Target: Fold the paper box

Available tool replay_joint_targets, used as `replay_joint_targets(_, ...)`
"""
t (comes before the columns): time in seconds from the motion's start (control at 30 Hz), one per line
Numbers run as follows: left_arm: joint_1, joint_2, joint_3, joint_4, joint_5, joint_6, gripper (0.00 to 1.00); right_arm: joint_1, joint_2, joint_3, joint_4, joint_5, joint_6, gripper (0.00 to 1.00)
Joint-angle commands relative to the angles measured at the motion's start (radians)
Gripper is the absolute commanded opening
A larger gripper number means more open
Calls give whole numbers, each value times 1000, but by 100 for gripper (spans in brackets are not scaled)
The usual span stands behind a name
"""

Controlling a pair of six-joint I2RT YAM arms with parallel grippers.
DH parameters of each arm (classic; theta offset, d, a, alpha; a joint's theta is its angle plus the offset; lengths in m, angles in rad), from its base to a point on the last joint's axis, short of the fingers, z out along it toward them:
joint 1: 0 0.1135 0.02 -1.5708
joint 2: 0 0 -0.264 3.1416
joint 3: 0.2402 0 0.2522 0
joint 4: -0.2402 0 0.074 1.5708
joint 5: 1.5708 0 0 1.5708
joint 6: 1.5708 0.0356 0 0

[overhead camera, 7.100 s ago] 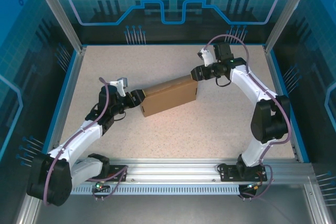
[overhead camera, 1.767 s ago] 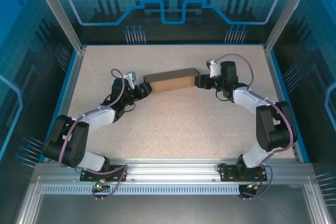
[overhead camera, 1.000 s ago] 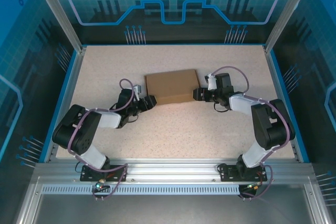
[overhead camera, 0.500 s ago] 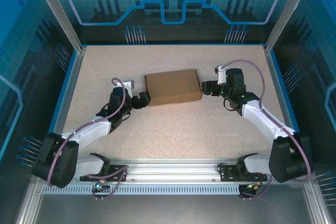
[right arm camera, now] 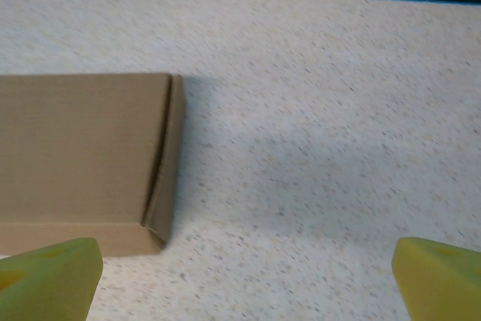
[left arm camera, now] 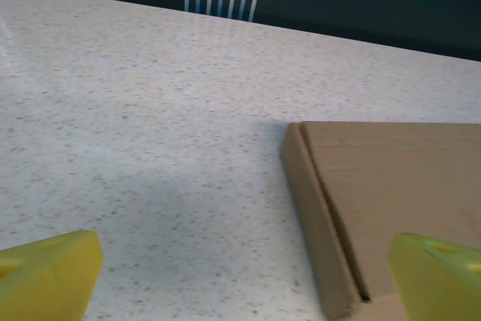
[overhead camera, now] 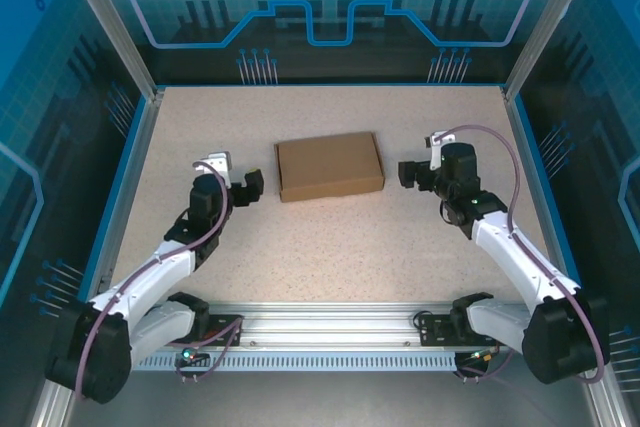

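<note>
Top external: paper box (overhead camera: 330, 167) between left hand (overhead camera: 250, 185), right hand (overhead camera: 408, 173); both open, apart.

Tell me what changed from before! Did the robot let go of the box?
Yes. The left gripper and the right gripper opened, let go of the paper box and backed away to its sides. The box, earlier held up between them, now lies flat on the table. It stayed folded shut.

The paper box (left arm camera: 391, 186) is running off the left wrist view's right and bottom edges, and off the right wrist view's left edge. Fingers (left arm camera: 46, 276) of the left gripper (left arm camera: 240, 283) and right gripper (right arm camera: 240, 283) are being cropped at the bottom corners.
</note>
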State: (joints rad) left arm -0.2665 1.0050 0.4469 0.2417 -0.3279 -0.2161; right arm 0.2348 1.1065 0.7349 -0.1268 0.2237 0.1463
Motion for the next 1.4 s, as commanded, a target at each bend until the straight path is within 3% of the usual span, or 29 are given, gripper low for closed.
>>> replay_joint_targets(0.0, 45, 25, -14, 49, -32, 47, 99, -13, 21, -34, 38, 131, -40, 100)
replay_joint_targets(0.3, 166, 129, 5, 142, 39, 111, 99, -52, 102, -147, 260, 185, -144, 100)
replay_joint_targets(0.4, 211, 246, -2, 287, 104, 126, 99, -82, 118, -184, 334, 150, -159, 100)
replay_joint_targets(0.53, 228, 375, 72, 270, 166, 197, 99, -125, 143, -240, 470, 105, -171, 100)
replay_joint_targets(0.7, 268, 505, 13, 504, 232, 198, 99, -139, 187, -286, 602, 62, -181, 100)
replay_joint_targets(0.83, 277, 498, -5, 510, 278, 203, 99, -140, 217, -291, 651, 24, -199, 100)
replay_joint_targets(0.97, 276, 538, -62, 662, 314, 218, 99, -152, 245, -262, 635, -24, -203, 100)
replay_joint_targets(1.1, 276, 536, -58, 646, 319, 216, 99, -159, 254, -251, 619, -74, -213, 100)
replay_joint_targets(1.37, 277, 538, -58, 650, 317, 219, 99, -165, 249, -317, 772, -164, -179, 100)
